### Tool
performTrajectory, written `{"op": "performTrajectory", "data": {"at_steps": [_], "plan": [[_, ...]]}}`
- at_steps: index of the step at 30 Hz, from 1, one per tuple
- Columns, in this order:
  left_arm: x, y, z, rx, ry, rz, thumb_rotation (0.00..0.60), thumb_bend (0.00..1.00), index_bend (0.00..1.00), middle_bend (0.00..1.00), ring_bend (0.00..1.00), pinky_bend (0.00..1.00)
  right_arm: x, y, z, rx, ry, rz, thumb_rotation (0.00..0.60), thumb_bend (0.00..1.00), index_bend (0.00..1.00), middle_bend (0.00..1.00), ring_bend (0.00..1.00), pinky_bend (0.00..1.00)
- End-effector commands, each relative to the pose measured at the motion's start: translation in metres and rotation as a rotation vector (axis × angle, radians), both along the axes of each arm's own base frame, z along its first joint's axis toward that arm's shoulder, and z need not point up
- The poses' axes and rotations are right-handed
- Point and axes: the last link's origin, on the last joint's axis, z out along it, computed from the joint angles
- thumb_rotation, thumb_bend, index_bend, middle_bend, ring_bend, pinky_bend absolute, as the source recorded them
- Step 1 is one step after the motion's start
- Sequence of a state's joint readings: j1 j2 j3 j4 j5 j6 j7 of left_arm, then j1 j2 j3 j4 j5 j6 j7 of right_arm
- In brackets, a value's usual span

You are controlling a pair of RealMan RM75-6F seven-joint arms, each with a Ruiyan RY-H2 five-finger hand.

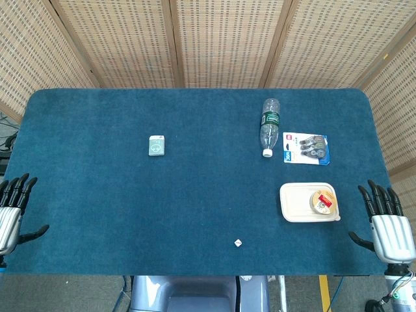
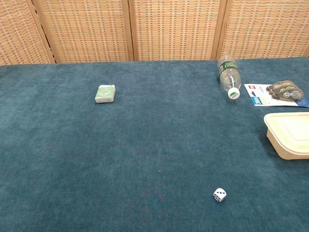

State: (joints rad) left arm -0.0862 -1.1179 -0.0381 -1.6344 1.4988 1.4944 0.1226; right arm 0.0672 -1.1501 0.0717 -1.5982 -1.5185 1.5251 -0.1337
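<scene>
Both hands waited, fingers spread and empty: left robot hand [image 1: 13, 211] at the table [image 1: 195, 195] edge, right robot hand [image 1: 388, 224] beside the food container [image 1: 309, 202]. Nothing was grasped yet; a reach seemed next.

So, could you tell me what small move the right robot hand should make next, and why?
Probably ease the right robot hand inward toward the lidded tray. The hand is open at the table's right edge, holds nothing, and the tray lies nearest to it; the left robot hand has nothing close by.
</scene>
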Motion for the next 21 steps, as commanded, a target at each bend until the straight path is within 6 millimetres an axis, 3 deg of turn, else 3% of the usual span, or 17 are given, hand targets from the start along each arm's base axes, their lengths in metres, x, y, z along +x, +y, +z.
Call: {"op": "performTrajectory", "data": {"at_steps": [1, 9, 14, 21], "plan": [[0.000, 0.000, 0.000, 0.001, 0.000, 0.001, 0.600, 0.00, 0.00, 0.00, 0.00, 0.00, 0.000, 0.000, -0.001, 0.007, 0.002, 0.002, 0.600, 0.00, 0.00, 0.00, 0.00, 0.00], [0.001, 0.000, 0.002, 0.016, -0.007, -0.002, 0.600, 0.00, 0.00, 0.00, 0.00, 0.00, 0.012, -0.006, -0.010, 0.068, -0.002, 0.064, 0.600, 0.00, 0.03, 0.00, 0.00, 0.00], [0.003, 0.001, 0.000, 0.031, 0.005, -0.004, 0.600, 0.00, 0.00, 0.00, 0.00, 0.00, 0.044, -0.033, -0.025, 0.231, 0.044, 0.259, 0.600, 0.00, 0.13, 0.00, 0.00, 0.00], [0.002, 0.004, 0.000, 0.035, 0.007, 0.012, 0.600, 0.00, 0.00, 0.00, 0.00, 0.00, 0.105, -0.060, -0.061, 0.547, 0.008, 0.500, 0.600, 0.02, 0.27, 0.00, 0.00, 0.00]]}}
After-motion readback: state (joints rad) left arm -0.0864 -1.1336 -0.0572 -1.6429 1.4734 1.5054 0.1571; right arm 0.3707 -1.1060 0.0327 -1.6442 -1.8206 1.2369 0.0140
